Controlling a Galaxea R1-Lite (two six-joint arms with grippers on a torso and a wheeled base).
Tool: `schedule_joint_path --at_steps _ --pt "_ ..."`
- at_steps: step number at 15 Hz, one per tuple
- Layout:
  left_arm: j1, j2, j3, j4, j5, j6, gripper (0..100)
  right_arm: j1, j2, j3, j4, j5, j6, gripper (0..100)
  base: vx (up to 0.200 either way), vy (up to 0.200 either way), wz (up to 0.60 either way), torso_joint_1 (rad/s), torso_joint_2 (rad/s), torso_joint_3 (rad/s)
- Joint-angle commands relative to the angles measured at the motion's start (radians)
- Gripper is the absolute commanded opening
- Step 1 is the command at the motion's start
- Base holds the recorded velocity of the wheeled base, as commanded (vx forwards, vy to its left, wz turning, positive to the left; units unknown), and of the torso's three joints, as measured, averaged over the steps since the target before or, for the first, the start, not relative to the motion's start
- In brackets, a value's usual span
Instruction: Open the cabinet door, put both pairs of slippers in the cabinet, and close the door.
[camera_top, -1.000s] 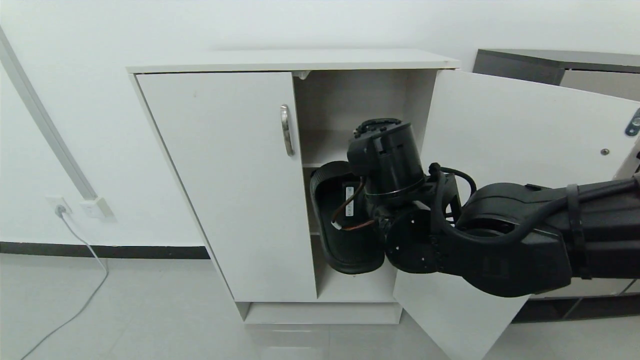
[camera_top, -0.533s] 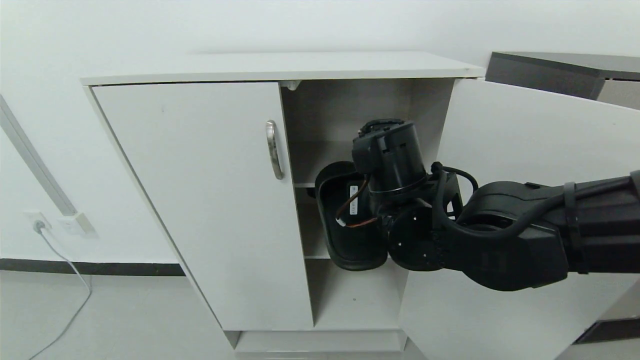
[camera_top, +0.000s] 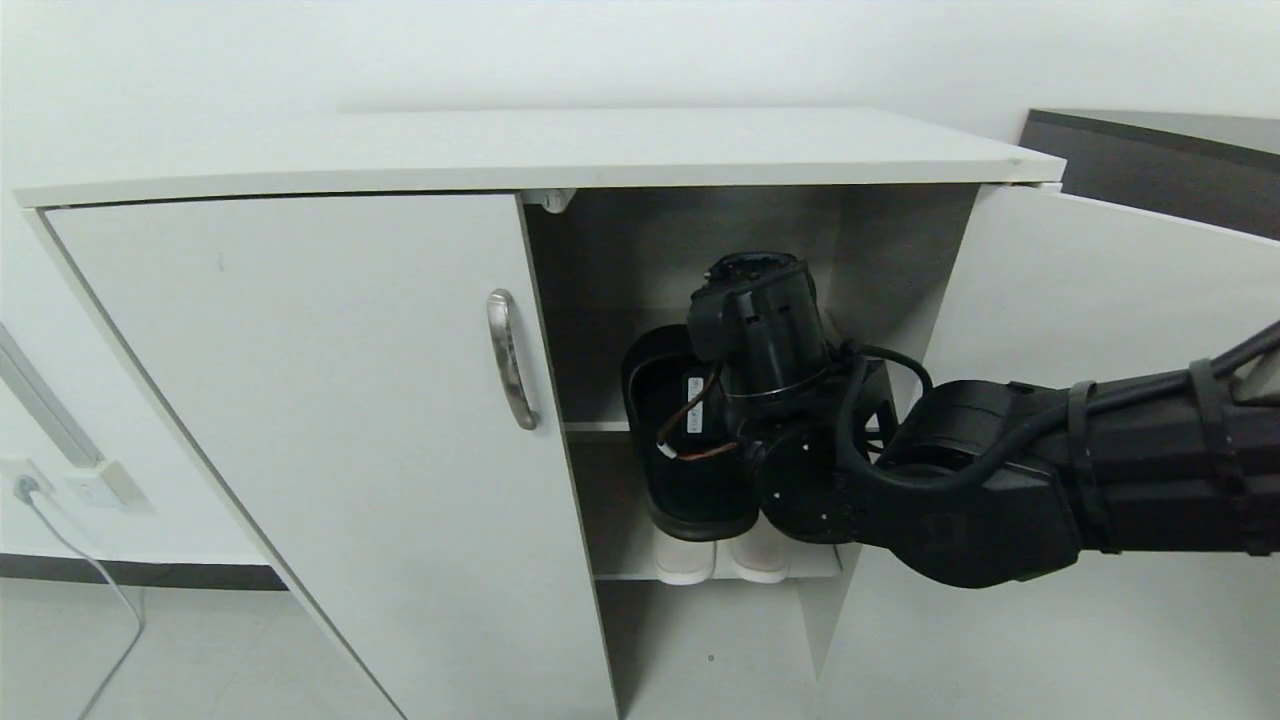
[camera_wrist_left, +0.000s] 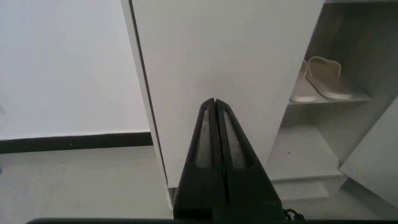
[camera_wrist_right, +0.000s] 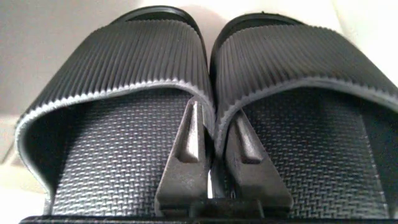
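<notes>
While the cabinet stood with its left door shut and its right door swung wide at 3 o'clock of the opening, the right arm reached in from 3 o'clock, its wrist inside the open half. The right gripper was clenched on the black slippers. In the right wrist view its two fingers pinched the adjoining inner sides of the ribbed straps, one slipper to each side, with the textured footbeds facing the camera. In the head view the pair stood on end inside the opening, at 3 o'clock of the metal handle, crossing in front of the upper shelf's edge.

At 6 o'clock of the black pair, the white slippers lay side by side on the lower shelf, their ends at its front edge. Whether the black pair touched them could not be told.

The left gripper was closed on nothing, its fingers pressed flat together, low before the shut left door and apart from it. The left wrist view also showed the white slippers on their shelf.

At 8 o'clock of the cabinet, a wall socket held a cable that trailed to the floor.
</notes>
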Motion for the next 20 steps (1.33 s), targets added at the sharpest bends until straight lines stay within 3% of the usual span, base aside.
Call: schedule_joint_path --at_steps 1,8,15,20 --pt "0.000 0.002 -0.001 -0.001 0.000 0.000 0 0.001 0.010 -0.004 -0.002 0.000 0.000 0 0.000 0.000 0.00 0.000 0.00 0.000" --pt "0.000 0.002 0.000 -0.001 0.000 -0.002 0 -0.046 0.091 -0.117 0.010 0.004 -0.004 0 0.000 0.000 0.00 0.000 0.00 0.000" --pt "0.000 0.002 -0.001 -0.001 0.000 -0.006 0 -0.120 0.215 -0.453 0.187 0.009 -0.037 0 0.000 0.000 0.00 0.000 0.00 0.000" --pt "0.000 0.002 -0.001 -0.001 0.000 -0.006 0 -0.138 0.246 -0.491 0.205 0.009 -0.043 0 0.000 0.000 0.00 0.000 0.00 0.000"
